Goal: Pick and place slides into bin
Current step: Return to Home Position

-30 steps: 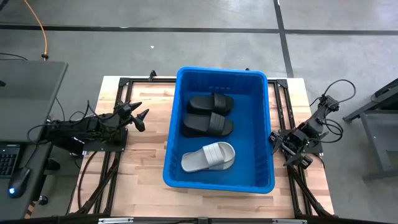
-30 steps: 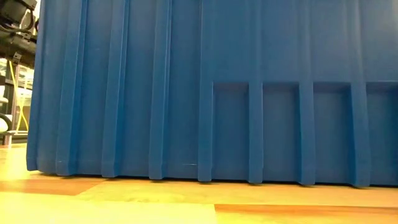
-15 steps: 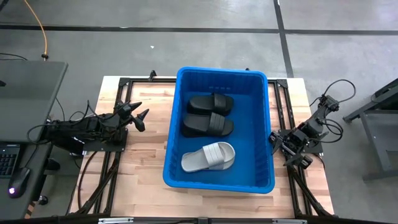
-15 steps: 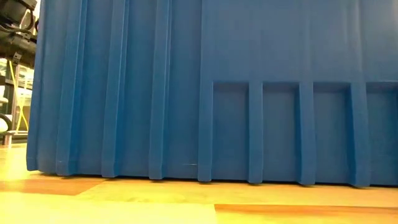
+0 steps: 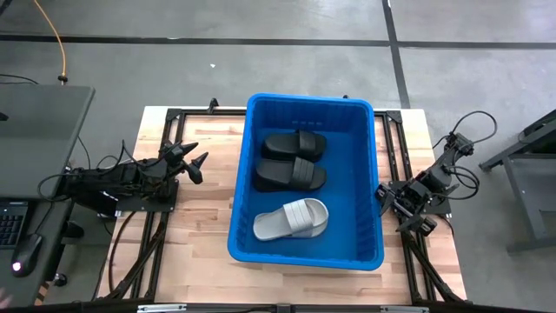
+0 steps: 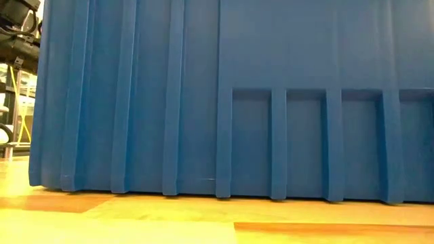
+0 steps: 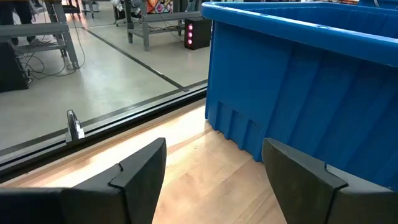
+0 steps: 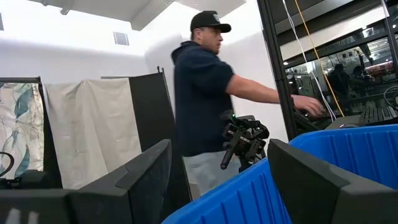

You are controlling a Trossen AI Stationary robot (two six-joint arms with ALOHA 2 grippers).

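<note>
Flanking the bin (image 5: 352, 174), left claw (image 5: 198, 167) and right claw (image 5: 384, 195) sit raised, fingers spread.

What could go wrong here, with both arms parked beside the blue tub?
A person stands just beyond the open left gripper; an arm swing might strike them. The bin blocks the whole low view, so that camera would miss anything behind it. The right gripper, also open, waits close to the bin wall and might nudge it.
</note>
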